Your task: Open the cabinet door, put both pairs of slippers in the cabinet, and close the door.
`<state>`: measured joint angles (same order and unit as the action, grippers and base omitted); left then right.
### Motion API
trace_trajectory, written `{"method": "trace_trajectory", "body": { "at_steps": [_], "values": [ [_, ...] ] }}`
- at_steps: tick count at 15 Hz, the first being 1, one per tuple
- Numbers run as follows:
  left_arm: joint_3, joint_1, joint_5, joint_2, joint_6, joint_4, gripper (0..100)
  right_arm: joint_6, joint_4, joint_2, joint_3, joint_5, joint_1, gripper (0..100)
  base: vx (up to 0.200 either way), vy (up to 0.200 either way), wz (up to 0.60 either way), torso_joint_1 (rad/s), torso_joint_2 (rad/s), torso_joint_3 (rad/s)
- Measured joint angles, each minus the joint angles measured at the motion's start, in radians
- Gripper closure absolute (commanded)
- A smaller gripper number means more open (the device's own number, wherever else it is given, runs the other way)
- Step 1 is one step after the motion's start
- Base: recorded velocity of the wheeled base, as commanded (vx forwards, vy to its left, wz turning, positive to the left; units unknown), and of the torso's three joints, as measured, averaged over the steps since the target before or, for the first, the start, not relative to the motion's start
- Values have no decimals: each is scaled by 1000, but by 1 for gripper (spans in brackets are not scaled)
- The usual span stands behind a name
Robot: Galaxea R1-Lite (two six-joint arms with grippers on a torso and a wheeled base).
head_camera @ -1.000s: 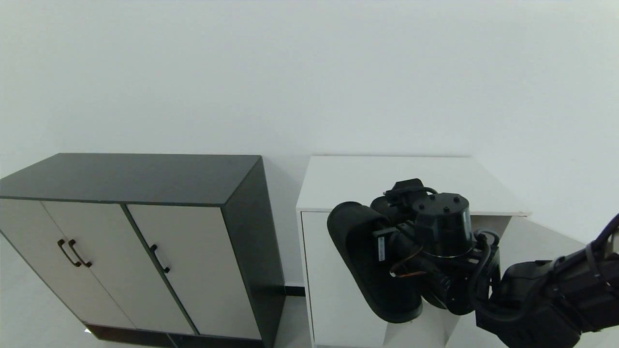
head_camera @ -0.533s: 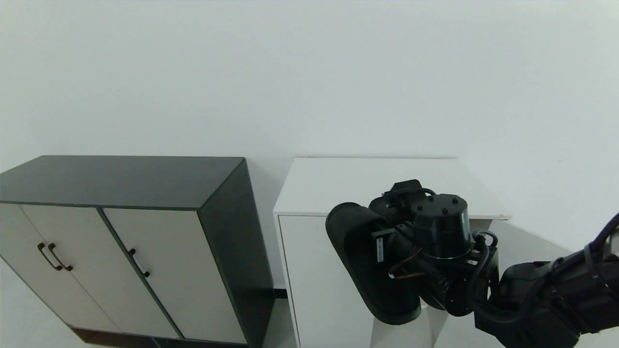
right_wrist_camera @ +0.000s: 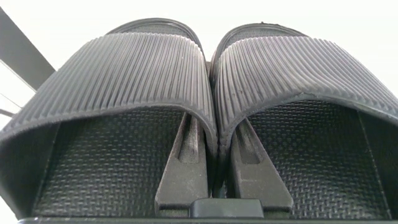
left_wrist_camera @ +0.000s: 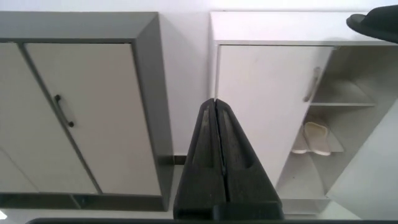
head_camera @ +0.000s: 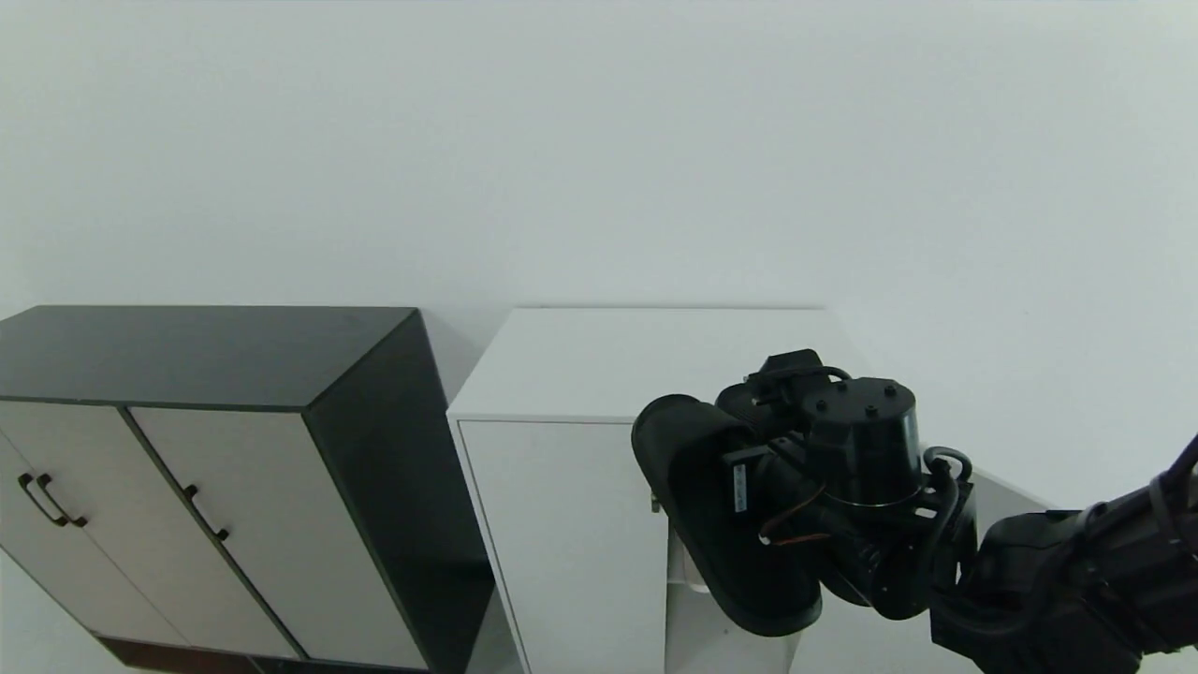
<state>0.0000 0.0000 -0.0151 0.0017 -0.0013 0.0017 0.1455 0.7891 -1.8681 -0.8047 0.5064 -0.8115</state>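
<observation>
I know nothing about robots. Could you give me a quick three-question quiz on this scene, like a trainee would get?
1. True or false: the white cabinet stands open.
2. What does the right gripper hold? A) black slippers B) a cup C) nothing
3. Fill in: inside the white cabinet lies a pair of ______.
Key: 1 true; 2 A; 3 pale slippers.

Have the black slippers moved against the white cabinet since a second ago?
Yes, the black slippers shifted right across the front of the white cabinet.
</observation>
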Motion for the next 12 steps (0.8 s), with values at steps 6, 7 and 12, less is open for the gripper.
{"method": "trace_trajectory", "body": {
  "at_steps": [6, 7, 12],
  "values": [
    [0, 0, 0, 0, 0, 0, 100, 0, -3, 39, 40, -34, -30, 100, 0, -100, 0, 0, 1, 0],
    [0, 0, 0, 0, 0, 0, 100, 0, -3, 50, 51, -63, -33, 100, 0, 0, 0, 0, 0, 0],
    [0, 0, 0, 0, 0, 0, 100, -17, -16, 109, 134, -168, -43, 100, 0, 0, 0, 0, 0, 0]
  ]
}}
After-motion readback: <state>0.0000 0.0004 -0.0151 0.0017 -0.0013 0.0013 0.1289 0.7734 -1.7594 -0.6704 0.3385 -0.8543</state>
